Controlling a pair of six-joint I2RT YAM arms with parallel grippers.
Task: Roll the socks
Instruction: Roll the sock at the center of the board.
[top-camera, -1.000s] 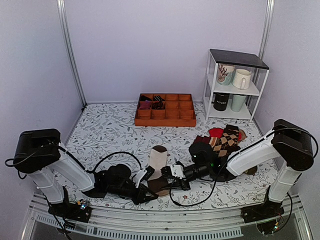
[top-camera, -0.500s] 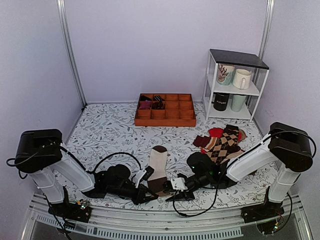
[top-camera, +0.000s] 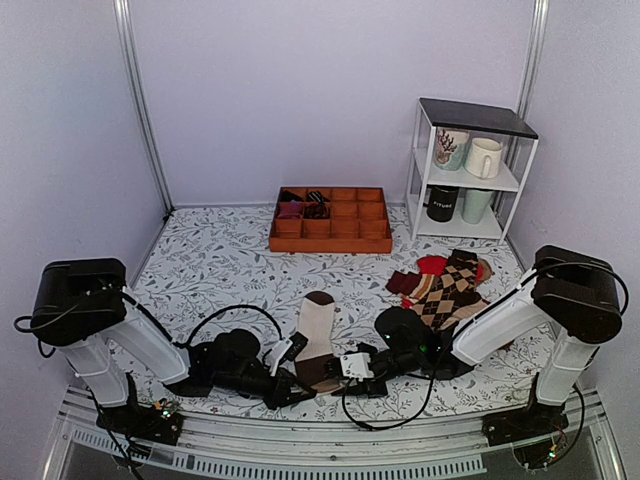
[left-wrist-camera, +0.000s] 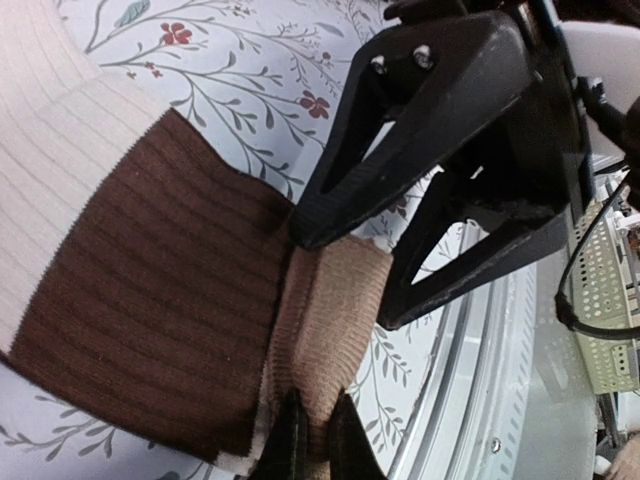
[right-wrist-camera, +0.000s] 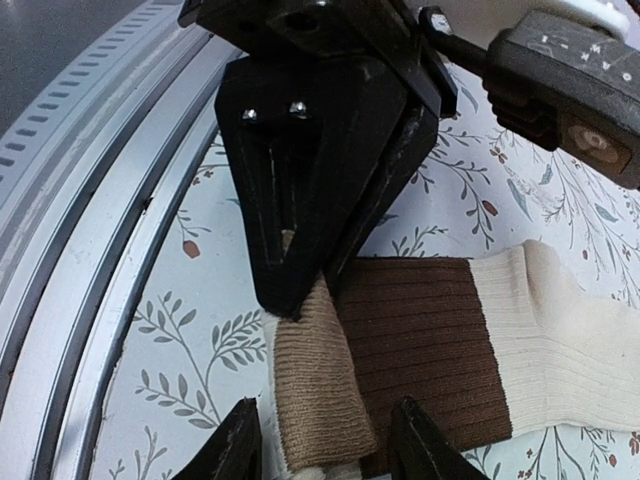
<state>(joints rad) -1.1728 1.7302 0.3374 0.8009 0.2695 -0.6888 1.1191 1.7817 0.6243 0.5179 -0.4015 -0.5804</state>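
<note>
Socks (top-camera: 316, 325), one stack, left hand (left-wrist-camera: 314, 440) pinching cuff (left-wrist-camera: 330, 320)

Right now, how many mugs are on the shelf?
4, all on the shelf. Upper tier: floral mug on the left, white mug on the right. Lower tier: black mug on the left, green mug on the right. None looks hidden.

Arms: two. Grippers: two, left gripper (left-wrist-camera: 312, 440), right gripper (right-wrist-camera: 325, 445), two jaws each. Cream-white socks (top-camera: 316, 325): one outline seen; second layer beneath cannot be told. Argyle sock heap (top-camera: 445, 283): one, socks within uncountable. Wooden tray (top-camera: 330, 243): one. White rack (top-camera: 475, 117): one, two inner shelves. Mugs: four, patterned mug (top-camera: 450, 148) and white mug (top-camera: 483, 157) above, black mug (top-camera: 442, 203) and pale green mug (top-camera: 476, 205) below. Table (top-camera: 220, 260): one.
</note>
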